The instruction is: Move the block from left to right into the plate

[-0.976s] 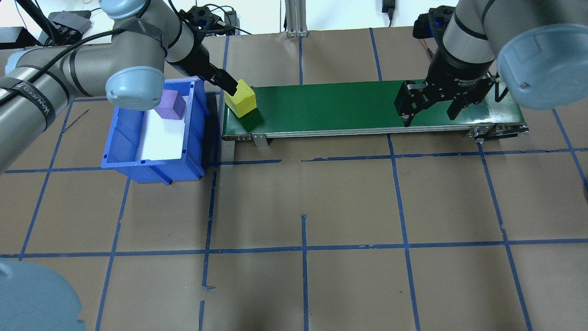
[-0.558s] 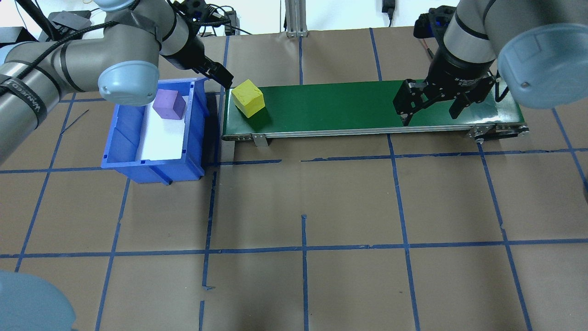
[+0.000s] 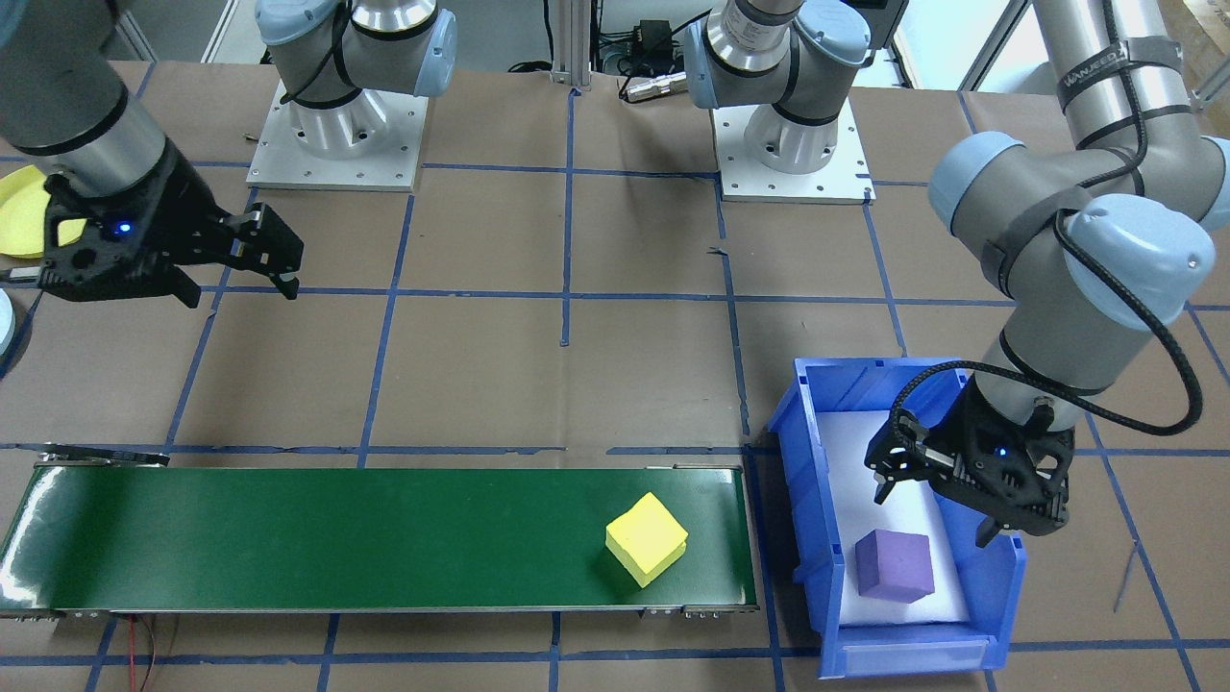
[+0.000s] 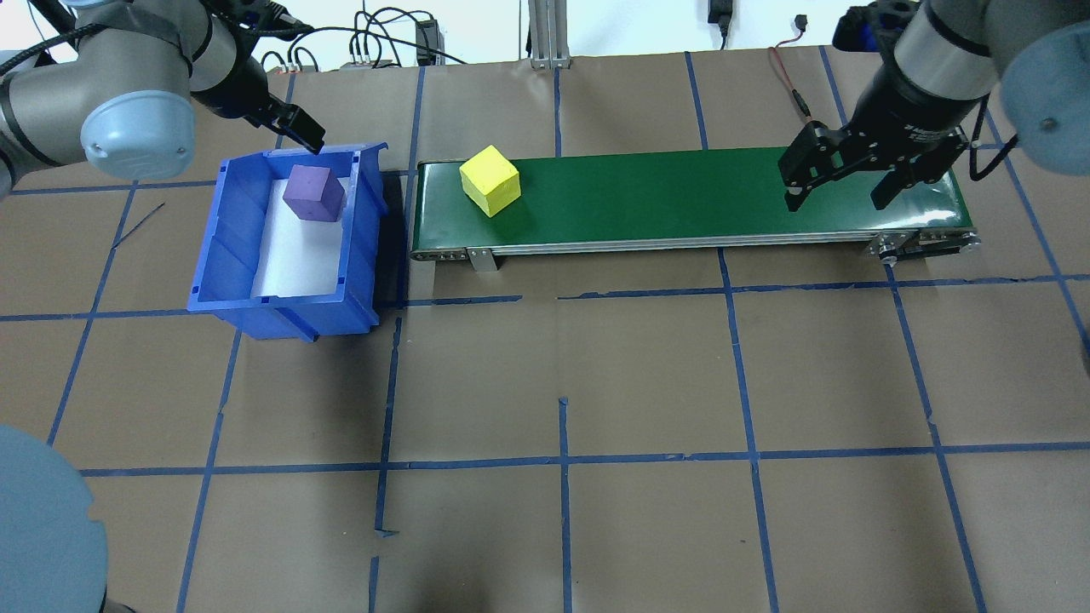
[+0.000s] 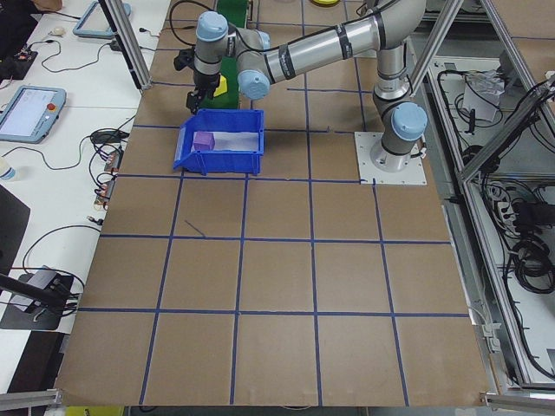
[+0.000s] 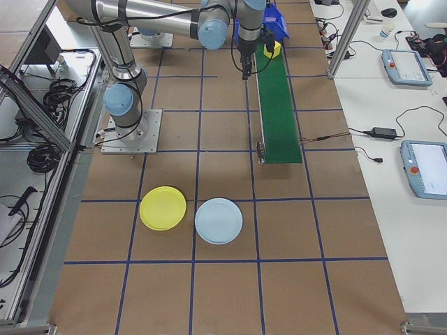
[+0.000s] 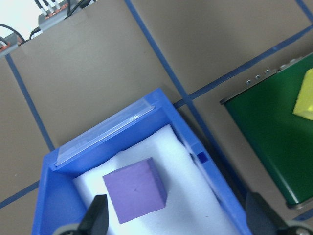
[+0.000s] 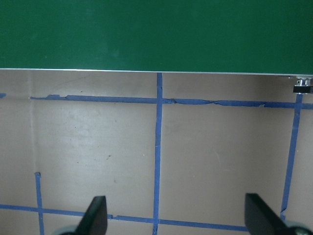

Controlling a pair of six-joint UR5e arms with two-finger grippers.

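The yellow block point(image 4: 490, 180) lies free at the left end of the green conveyor belt point(image 4: 681, 196), also seen on the belt point(image 3: 647, 550). A purple block point(image 4: 313, 192) rests in the blue bin point(image 4: 223, 255). My left gripper point(image 4: 294, 132) hangs open over the bin's far end, above the purple block point(image 7: 135, 190), holding nothing. My right gripper point(image 4: 835, 203) stands open and empty above the bare table in front of the belt. A yellow plate point(image 6: 163, 208) and a light blue plate point(image 6: 218, 220) lie on the table beyond the belt's right end.
The bin point(image 3: 999, 596) stands just off the belt's left end. Both arm bases point(image 3: 336, 125) sit on the robot's side of the table. Blue tape lines point(image 4: 562, 460) grid the brown tabletop. Cables lie along the far edge point(image 4: 400, 42).
My left gripper let go of the yellow block on the belt and swung left over the bin. The block has travelled a little rightward. My right gripper shifted right and back.
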